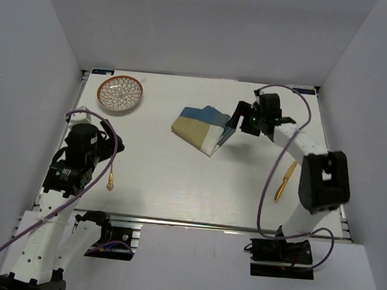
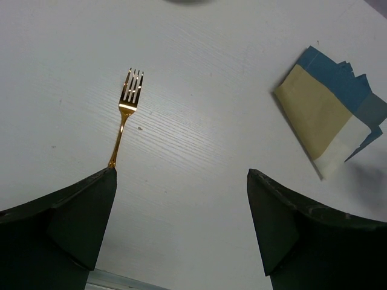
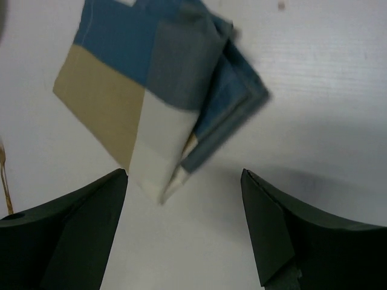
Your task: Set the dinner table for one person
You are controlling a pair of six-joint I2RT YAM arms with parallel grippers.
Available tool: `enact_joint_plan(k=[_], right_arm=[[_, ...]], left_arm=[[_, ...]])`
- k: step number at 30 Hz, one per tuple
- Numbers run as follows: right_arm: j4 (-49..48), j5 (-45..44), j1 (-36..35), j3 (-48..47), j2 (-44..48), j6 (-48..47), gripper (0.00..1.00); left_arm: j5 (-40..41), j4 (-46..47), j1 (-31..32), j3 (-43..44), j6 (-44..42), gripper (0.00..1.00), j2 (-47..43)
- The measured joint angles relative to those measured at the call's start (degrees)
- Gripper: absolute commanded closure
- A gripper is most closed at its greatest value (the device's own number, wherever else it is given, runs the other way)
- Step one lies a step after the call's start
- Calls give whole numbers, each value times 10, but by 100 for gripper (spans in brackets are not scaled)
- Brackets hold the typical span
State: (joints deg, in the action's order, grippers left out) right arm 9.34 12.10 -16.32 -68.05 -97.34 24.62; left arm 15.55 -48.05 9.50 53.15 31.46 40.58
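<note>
The dinner table (image 1: 176, 184) is a large white top with a metal rail along its front edge. A folded blue-and-tan cloth placemat (image 1: 200, 127) lies at mid-back. My right gripper (image 1: 240, 122) is open and empty. It hovers at the placemat's right corner (image 3: 163, 181), which lies just beyond the fingertips. A gold fork (image 2: 124, 115) lies on the table ahead of my left gripper (image 2: 181, 175), its handle end hidden behind the left finger. My left gripper is open and empty, near the front left edge. The fork also shows in the top view (image 1: 111, 179).
A patterned orange-rimmed plate (image 1: 120, 92) sits at the back left. A gold knife-like utensil (image 1: 284, 181) lies on the right, beside the right arm. Grey walls enclose the table on three sides.
</note>
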Motion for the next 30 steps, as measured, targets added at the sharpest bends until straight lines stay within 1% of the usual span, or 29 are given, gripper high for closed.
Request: enact_joint_plan(k=[3, 7, 8, 11, 12, 13, 14, 17, 20, 26, 30], right_arm=[[-18, 15, 2, -89, -103, -11, 22], [-15, 33, 2, -209, -227, -23, 25], [-5, 34, 2, -240, -252, -26, 28], [12, 38, 2, -303, -305, -32, 42], [14, 40, 2, -313, -312, -34, 67], [17, 43, 2, -319, -315, -40, 85], [21, 48, 2, -323, -315, -40, 100], [24, 61, 2, -333, -315, -37, 100], [12, 77, 0, -313, -301, -31, 100], [-8, 144, -10, -248, -216, -19, 100], [-23, 183, -49, -231, -142, -11, 100]], left_arm=[[-5, 5, 0, -1, -1, 2, -3], [-15, 7, 0, -2, -4, 2, -4], [-16, 7, 0, -2, -5, 2, -5], [-19, 9, 0, -2, -6, 2, -5], [-21, 10, 0, -2, -7, 2, -4], [-21, 10, 0, -2, -7, 2, -4], [-24, 11, 0, -2, -8, 2, -3], [-27, 14, 0, -2, -9, 2, -1], [-28, 14, 0, -2, -9, 2, 2], [-29, 14, 0, -2, -10, 2, 3], [-28, 14, 0, -2, -10, 2, 5]])
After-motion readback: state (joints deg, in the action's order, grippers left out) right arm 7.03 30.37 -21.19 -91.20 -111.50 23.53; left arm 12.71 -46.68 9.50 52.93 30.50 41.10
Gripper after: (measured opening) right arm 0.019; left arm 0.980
